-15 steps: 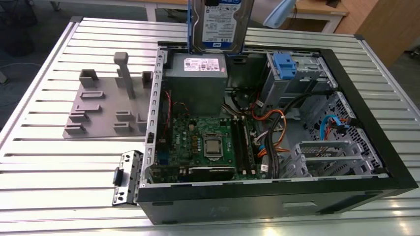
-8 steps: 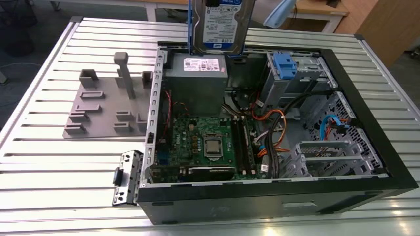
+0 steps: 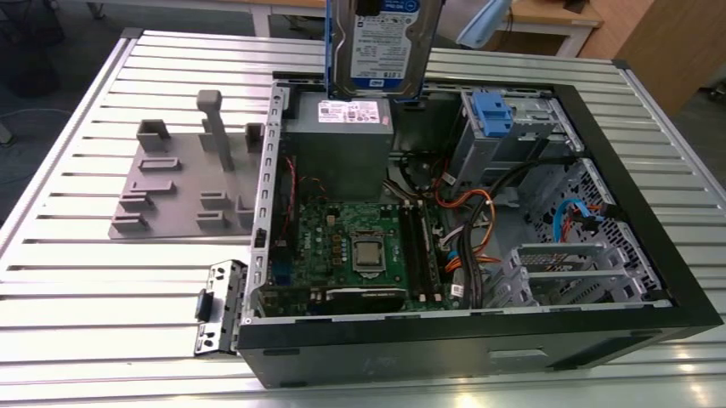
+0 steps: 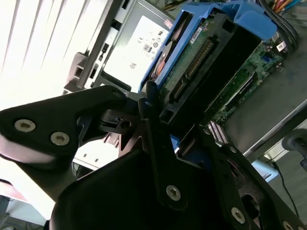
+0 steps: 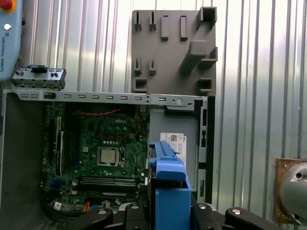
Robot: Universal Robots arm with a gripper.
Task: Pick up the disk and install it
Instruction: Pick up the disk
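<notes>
Exterior view put the grey box (image 3: 335,149) at the disk's (image 3: 383,42) 6 o'clock; the gripper (image 4: 172,120) clamping it could slip.

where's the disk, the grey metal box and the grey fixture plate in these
disk (image 3: 383,51), exterior view, on its blue-and-white label
grey metal box (image 3: 335,161), exterior view, on its bare grey face
grey fixture plate (image 3: 170,223), exterior view, on its flat base

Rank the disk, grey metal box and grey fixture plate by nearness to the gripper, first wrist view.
1. The disk, clamped in the gripper.
2. The grey metal box, inside the case.
3. The grey fixture plate, outside the case.
</notes>
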